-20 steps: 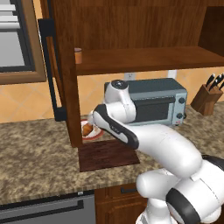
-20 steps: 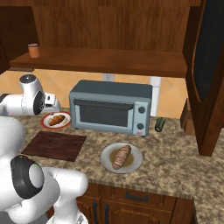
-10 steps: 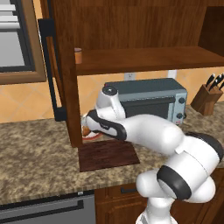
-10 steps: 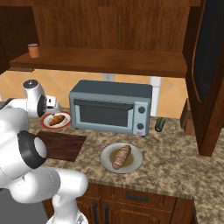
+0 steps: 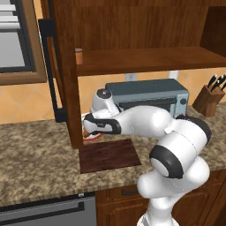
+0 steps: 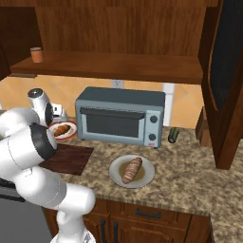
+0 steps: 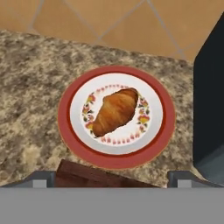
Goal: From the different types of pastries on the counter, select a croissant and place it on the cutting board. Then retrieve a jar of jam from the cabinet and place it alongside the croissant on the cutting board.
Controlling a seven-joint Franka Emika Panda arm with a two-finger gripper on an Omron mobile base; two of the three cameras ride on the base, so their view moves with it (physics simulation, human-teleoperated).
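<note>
The speckled tabletop [image 7: 30, 74] carries the cutting board [image 5: 108, 155], which lies bare just in front of a red-rimmed plate [image 7: 70, 131]. The croissant [image 7: 114, 111] rests at the centre of that plate. The end effector [image 7: 112, 178] hovers above it, fingers spread wide, holding nothing.

I see a golden-orange croissant [image 7: 115, 111] on a white plate [image 7: 151, 131] with red rim and floral ring; speckled brown-beige counter [image 7: 26, 87]; dark-brown board [image 5: 108, 155] at 6.
</note>
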